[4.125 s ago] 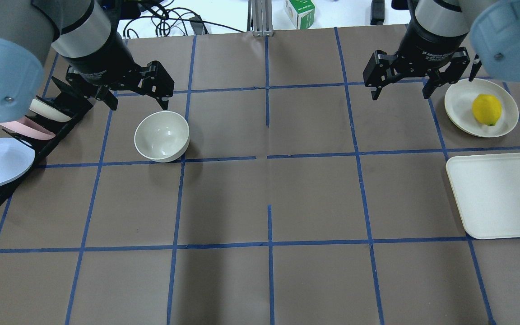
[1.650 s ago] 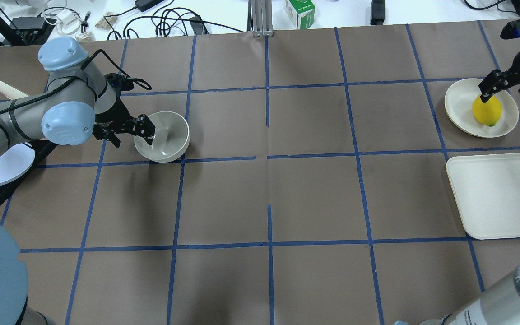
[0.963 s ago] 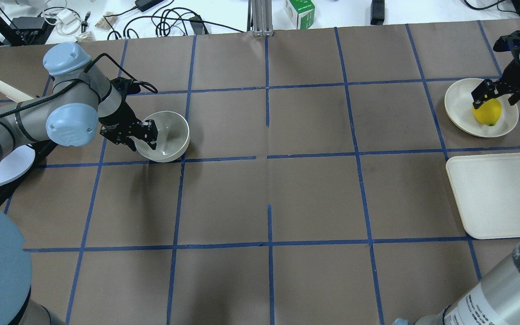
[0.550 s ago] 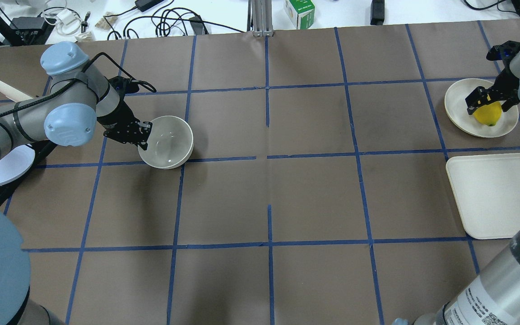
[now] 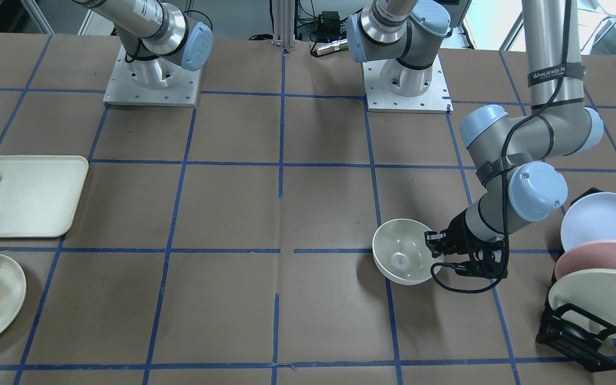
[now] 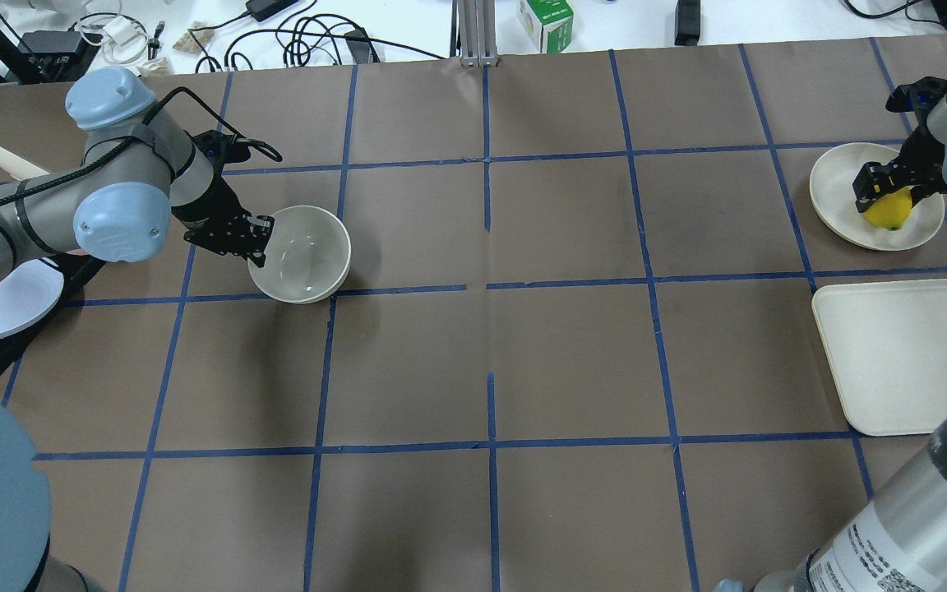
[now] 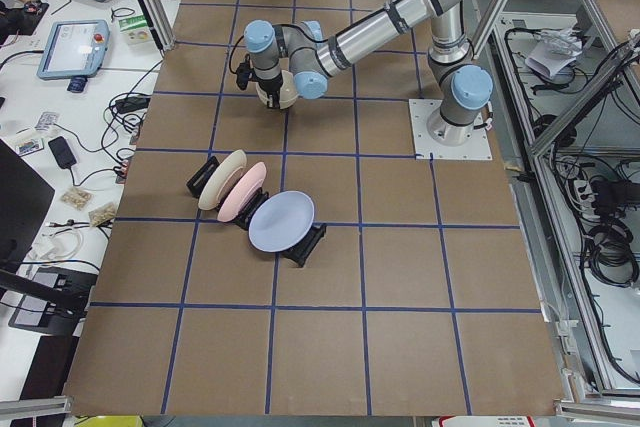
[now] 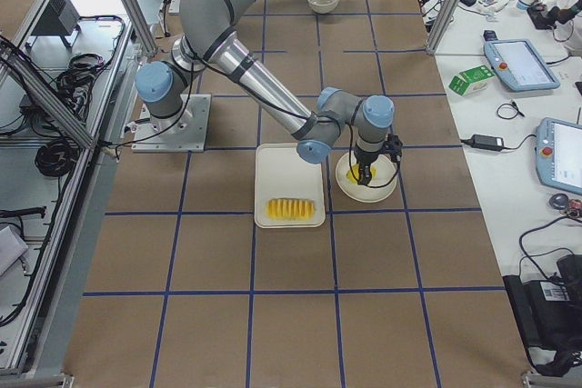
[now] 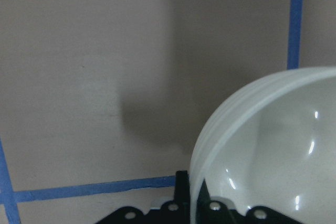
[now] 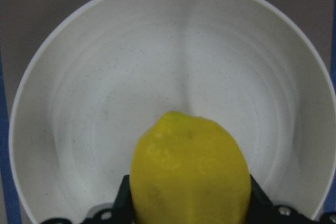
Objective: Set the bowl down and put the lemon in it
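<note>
- The left gripper [image 6: 258,245] is clamped on the rim of the bowl [image 6: 305,255], with one finger inside and one outside.
- The bowl is upright at the robot's left of the worktop [image 6: 572,353], near the plate rack [image 5: 575,334]. Whether it touches the worktop is unclear.
- The right gripper [image 6: 889,194] is clamped on the lemon [image 10: 190,174].
- The lemon is over the round plate [image 6: 835,210].

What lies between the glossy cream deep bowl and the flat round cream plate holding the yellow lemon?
Overhead, only taped brown table separates cream bowl from flat plate under lemon.
</note>
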Tool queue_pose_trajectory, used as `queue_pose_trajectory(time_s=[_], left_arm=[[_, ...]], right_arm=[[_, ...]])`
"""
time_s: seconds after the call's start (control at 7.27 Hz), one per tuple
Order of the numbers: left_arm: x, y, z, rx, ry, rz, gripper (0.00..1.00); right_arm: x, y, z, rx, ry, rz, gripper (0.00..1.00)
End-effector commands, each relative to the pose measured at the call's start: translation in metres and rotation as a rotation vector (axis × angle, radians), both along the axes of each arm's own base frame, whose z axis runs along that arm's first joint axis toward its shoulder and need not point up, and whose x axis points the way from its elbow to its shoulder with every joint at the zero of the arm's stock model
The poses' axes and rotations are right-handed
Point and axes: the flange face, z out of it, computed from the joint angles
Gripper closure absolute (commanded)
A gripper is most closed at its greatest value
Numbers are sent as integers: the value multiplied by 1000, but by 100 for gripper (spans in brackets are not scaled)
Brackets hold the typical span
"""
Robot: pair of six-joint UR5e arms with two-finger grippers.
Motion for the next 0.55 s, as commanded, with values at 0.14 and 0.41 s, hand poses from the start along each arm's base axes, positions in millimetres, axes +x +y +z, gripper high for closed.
queue_pose_trajectory(time_s=[0.14,0.41], left_arm=[[-88,20,25,-7,-1,50,100],[-193,41,14,18,-15,176,100]], right_arm=[[5,6,47,12,-1,0,100],[15,10,85,35,-22,9,100]])
